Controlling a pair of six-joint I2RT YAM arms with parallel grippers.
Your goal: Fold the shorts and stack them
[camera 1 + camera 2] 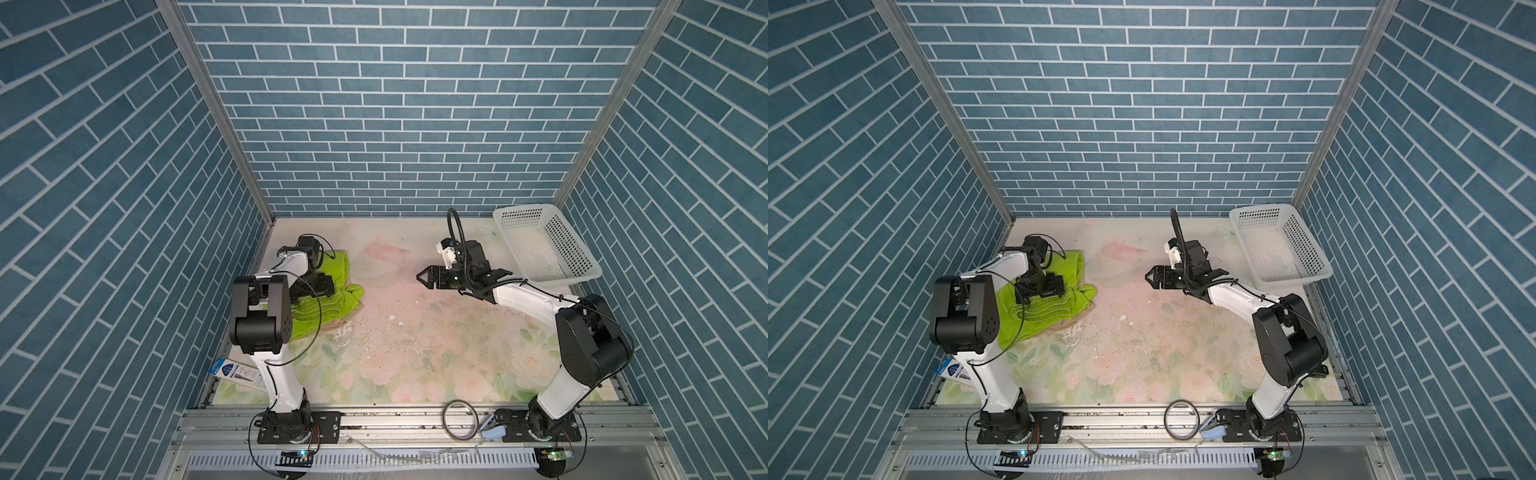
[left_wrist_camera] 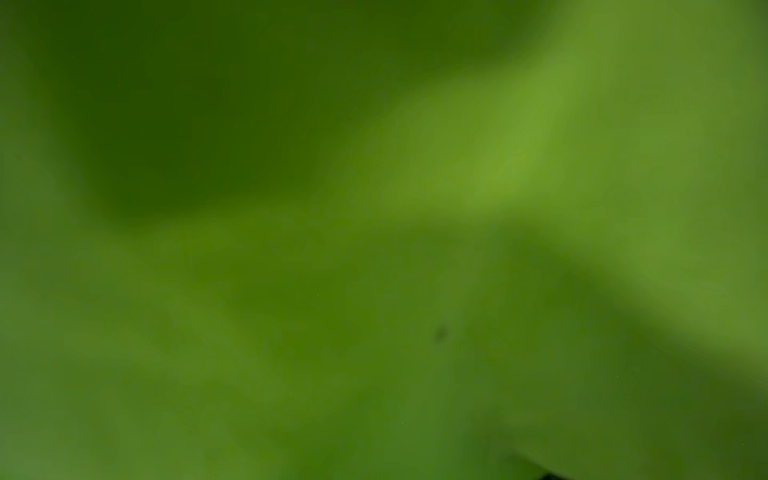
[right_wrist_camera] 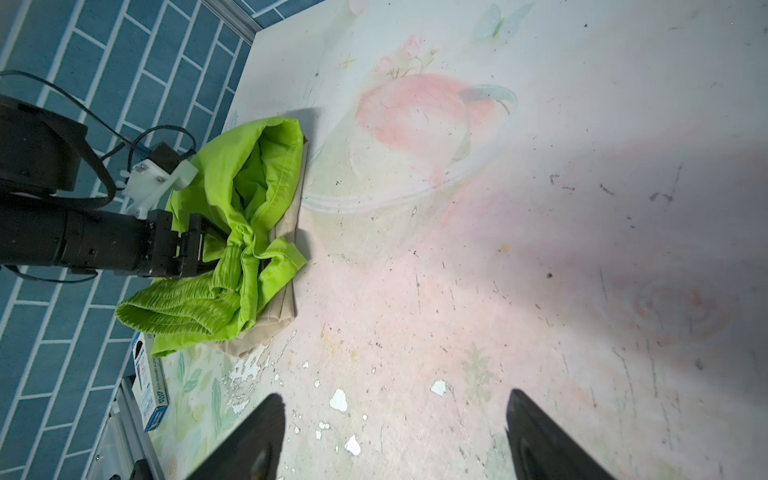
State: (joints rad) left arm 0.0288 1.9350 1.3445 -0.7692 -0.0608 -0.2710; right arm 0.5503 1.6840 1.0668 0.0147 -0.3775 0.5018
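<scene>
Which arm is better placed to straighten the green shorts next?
Left. Its hand is open and down in the green shorts, which lie bunched on the beige shorts. The right hand hangs open and empty over the table, away from the pile.

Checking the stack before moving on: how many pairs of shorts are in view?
2. The lime-green shorts lie bunched at the left side of the table; the beige shorts lie beneath them, only edges showing. Another could be hidden underneath.
</scene>
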